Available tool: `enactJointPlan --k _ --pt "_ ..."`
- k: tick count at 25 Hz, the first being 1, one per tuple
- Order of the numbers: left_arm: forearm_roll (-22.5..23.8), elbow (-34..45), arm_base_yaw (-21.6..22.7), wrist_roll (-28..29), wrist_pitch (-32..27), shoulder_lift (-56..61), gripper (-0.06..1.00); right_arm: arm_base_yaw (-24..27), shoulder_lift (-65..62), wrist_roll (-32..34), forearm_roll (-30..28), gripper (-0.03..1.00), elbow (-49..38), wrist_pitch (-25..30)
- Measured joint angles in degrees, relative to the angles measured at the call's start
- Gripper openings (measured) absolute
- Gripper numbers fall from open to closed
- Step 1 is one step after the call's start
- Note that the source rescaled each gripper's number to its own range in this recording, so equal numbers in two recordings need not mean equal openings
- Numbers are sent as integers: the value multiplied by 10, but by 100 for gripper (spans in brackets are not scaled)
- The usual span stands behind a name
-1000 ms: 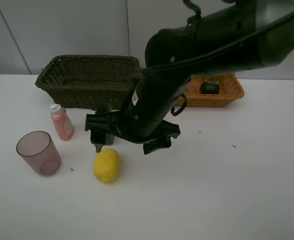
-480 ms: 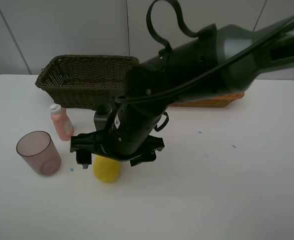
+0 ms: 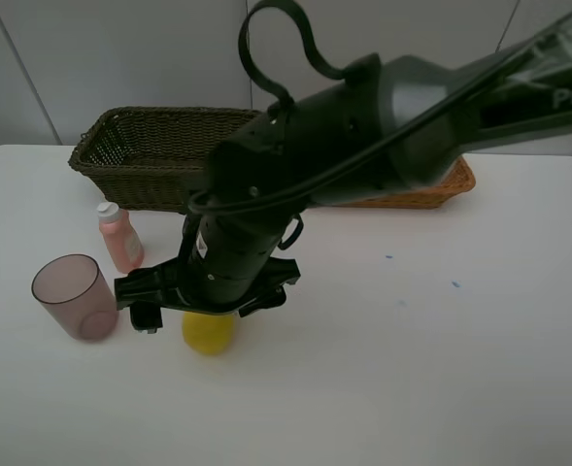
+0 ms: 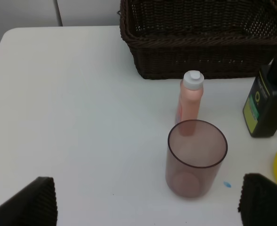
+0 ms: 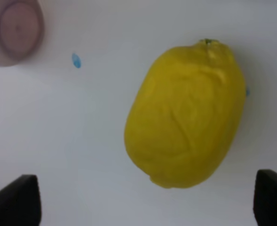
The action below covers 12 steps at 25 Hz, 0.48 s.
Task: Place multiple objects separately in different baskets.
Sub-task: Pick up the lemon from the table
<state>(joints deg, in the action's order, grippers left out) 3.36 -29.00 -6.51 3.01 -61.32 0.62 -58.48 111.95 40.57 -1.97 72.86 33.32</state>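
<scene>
The yellow lemon [image 3: 208, 335] lies on the white table, mostly under my right gripper [image 3: 206, 303]. That gripper hangs open just above it, one finger on each side. In the right wrist view the lemon [image 5: 185, 113] fills the middle, ahead of the open right gripper [image 5: 143, 201]. A tinted cup [image 3: 75, 296] and a pink bottle [image 3: 120, 239] stand to the left of the lemon. My left gripper [image 4: 147, 207] is open and empty, short of the cup [image 4: 197, 157], the pink bottle [image 4: 191, 100] and a dark green bottle [image 4: 267, 106]. The dark basket [image 3: 169, 155] sits behind them.
The orange-tan basket [image 3: 447, 186] at the back right is largely hidden by my right arm, and its contents do not show. The dark basket [image 4: 199, 42] looks empty in the left wrist view. White table [image 3: 441, 369] stretches right of the lemon.
My right arm has swung down and to the left, from beside the dark basket to directly over the lemon. It now covers most of the orange-tan basket.
</scene>
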Motion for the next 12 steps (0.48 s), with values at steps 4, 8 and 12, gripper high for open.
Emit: enactJointPlan --k 4,8,12 --pt "0 0 0 0 0 0 100 0 38 0 3 97 51 43" --pt "0 0 0 0 0 0 100 0 74 2 3 97 100 118" --pt "0 0 0 0 0 0 100 0 95 4 1 97 122 145"
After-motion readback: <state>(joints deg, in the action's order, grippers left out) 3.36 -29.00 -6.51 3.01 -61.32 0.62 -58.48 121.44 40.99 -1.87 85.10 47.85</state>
